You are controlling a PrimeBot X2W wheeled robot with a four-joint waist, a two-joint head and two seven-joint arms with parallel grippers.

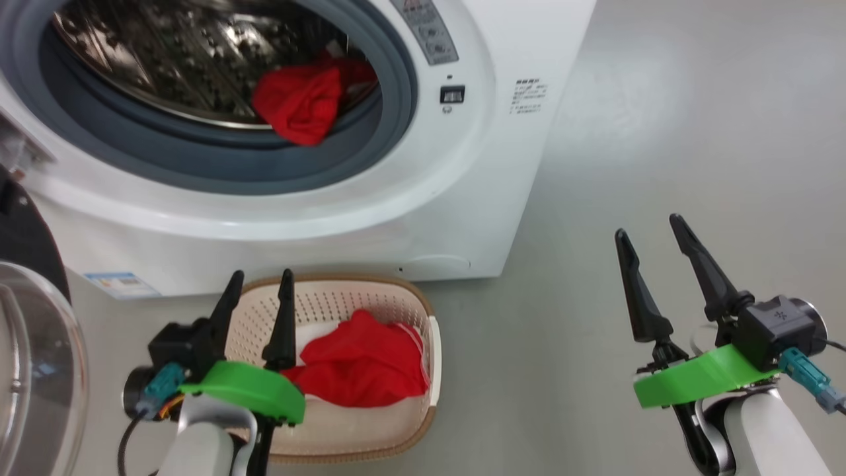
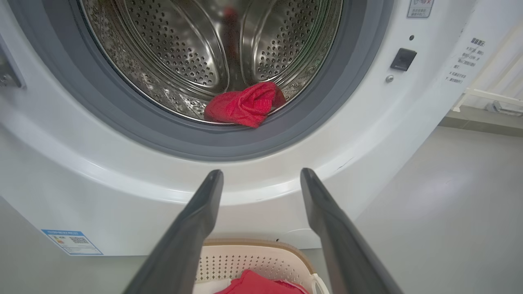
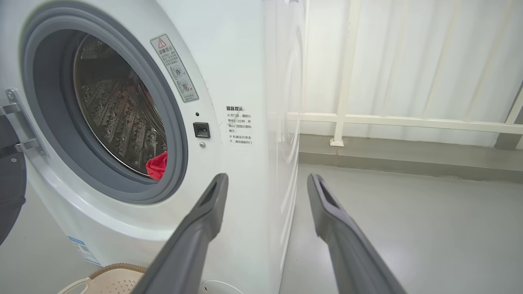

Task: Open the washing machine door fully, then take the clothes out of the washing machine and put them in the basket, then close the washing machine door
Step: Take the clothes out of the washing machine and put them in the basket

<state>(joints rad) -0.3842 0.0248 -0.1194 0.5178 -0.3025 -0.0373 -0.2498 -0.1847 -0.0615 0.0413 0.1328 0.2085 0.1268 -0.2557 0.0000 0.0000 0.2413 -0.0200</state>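
Observation:
The washing machine (image 1: 502,165) stands with its door (image 1: 30,357) swung open at the left, the glass bowl showing. One red piece of the clothes (image 1: 301,106) lies at the drum's front lip, over the grey ring (image 2: 245,106) (image 3: 157,166). Another red piece (image 1: 363,370) lies in the basket (image 1: 433,344), on the floor right before the machine. My left gripper (image 1: 261,274) hangs open and holding nothing above the basket's left side, fingers pointing at the machine (image 2: 261,173). Out over the floor to the right, my right gripper (image 1: 648,226) is open too, aimed at the machine's right front corner (image 3: 266,178).
Bare grey floor (image 1: 694,132) stretches to the right of the machine. A white railing (image 3: 367,120) and a pale curtain stand behind it, with a low kerb along the wall. A blue label sticker (image 1: 122,284) marks the machine's lower left front.

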